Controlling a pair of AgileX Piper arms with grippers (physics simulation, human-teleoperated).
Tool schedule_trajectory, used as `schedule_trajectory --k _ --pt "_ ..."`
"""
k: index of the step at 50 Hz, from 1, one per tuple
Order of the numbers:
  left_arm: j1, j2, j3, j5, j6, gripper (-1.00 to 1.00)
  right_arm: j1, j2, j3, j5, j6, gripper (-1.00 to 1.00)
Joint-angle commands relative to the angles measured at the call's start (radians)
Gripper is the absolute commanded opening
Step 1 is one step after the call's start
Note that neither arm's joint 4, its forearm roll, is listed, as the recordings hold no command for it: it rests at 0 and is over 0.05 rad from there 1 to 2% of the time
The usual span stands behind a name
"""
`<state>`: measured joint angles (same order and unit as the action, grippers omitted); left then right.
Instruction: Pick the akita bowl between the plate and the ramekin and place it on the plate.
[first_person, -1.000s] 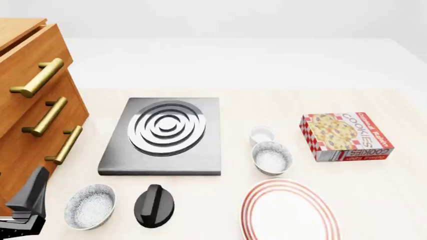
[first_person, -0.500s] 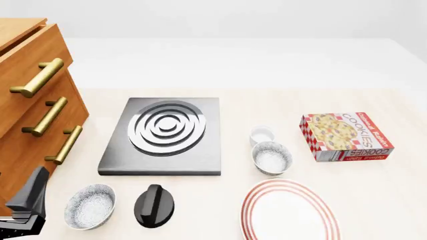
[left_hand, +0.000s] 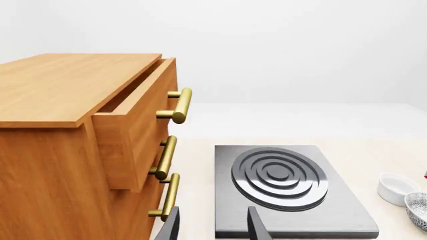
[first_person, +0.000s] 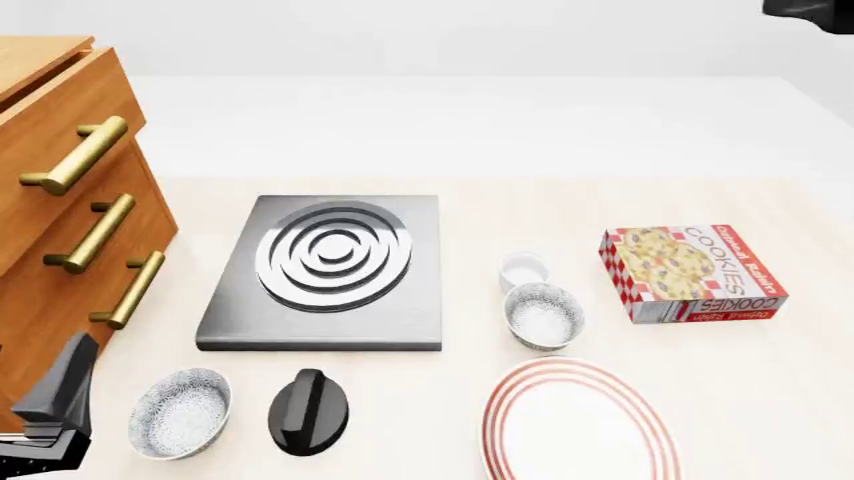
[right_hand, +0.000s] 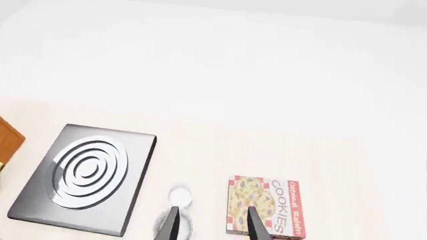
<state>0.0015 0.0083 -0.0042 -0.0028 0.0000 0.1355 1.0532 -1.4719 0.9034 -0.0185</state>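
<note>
Speckled bowl (first_person: 543, 315) sits between ramekin (first_person: 525, 269) and plate (first_person: 578, 420); right gripper (right_hand: 211, 223), fingers parted and empty, high above, should descend squarely over its rim

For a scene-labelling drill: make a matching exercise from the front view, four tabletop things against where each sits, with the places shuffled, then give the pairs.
Things:
1. akita bowl
2. ramekin
3. cookie box
4. black knob

Places:
A. near edge, between the twin speckled bowl and the plate
B. right of the ramekin, farthest right
C. just beyond the plate
D. just beyond the akita bowl, right of the stove plate

Pairs: 1-C, 2-D, 3-B, 4-A
</note>
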Motion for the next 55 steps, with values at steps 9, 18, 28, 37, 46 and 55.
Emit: schedule_trajectory --k 9,18,28,37,46,55 --pt "0.000 0.000 0.000 0.000 0.000 1.00 -0.004 0.081 0.190 -0.085 0.030 1.00" --pt "0.000 0.000 0.000 0.000 0.000 1.00 0.001 0.173 0.292 -0.201 0.054 1.00" --pt "0.001 -0.002 0.000 0.002 0.000 1.00 -0.025 0.230 0.361 -0.301 0.047 1.00" --pt "0.002 -0.002 0.000 0.002 0.000 1.00 -0.042 0.296 0.417 -0.370 0.050 1.00" --pt "0.002 -0.002 0.001 0.001 0.000 1.00 -0.045 0.325 0.451 -0.413 0.056 1.00" --pt "0.002 -0.001 0.001 0.001 0.000 1.00 -0.036 0.361 0.491 -0.449 0.080 1.00"
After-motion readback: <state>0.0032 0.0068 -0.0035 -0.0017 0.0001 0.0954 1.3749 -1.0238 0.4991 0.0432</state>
